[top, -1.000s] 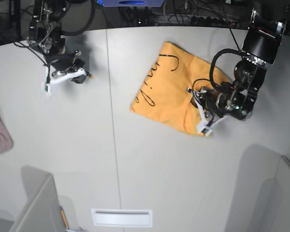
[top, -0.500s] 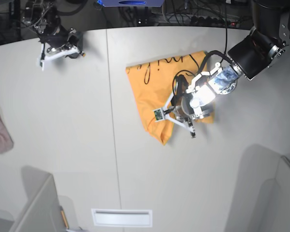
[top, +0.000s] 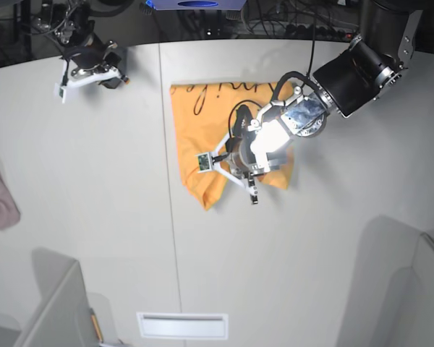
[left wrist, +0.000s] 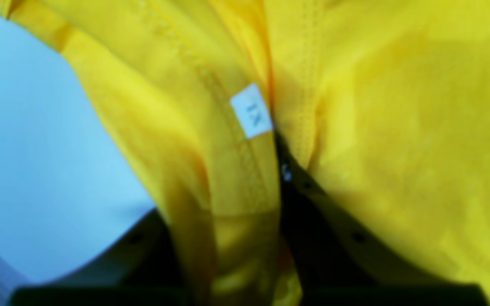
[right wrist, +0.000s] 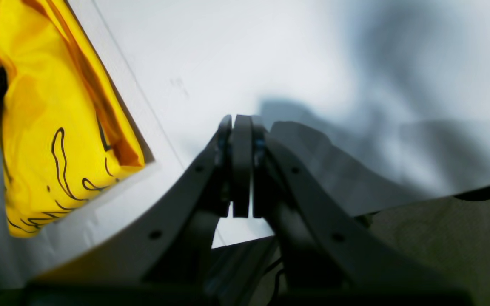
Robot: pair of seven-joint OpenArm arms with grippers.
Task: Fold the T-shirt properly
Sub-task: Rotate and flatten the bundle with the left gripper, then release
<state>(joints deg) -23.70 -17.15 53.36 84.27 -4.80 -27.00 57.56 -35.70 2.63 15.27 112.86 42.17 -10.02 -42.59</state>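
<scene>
A yellow-orange T-shirt lies bunched and partly doubled over on the white table, so folding looks under way, with tidy final folds not yet made. The left gripper leans low over the shirt's middle, jaws clamped on a pinch of cloth near the white size tag. The right gripper hangs near the table's far edge, well apart, jaws pressed together, holding nothing.

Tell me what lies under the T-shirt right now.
The T-shirt rests on the white table, bare around it. The left gripper pinches a fold near the size tag. What lies beneath the cloth is covered.
</scene>
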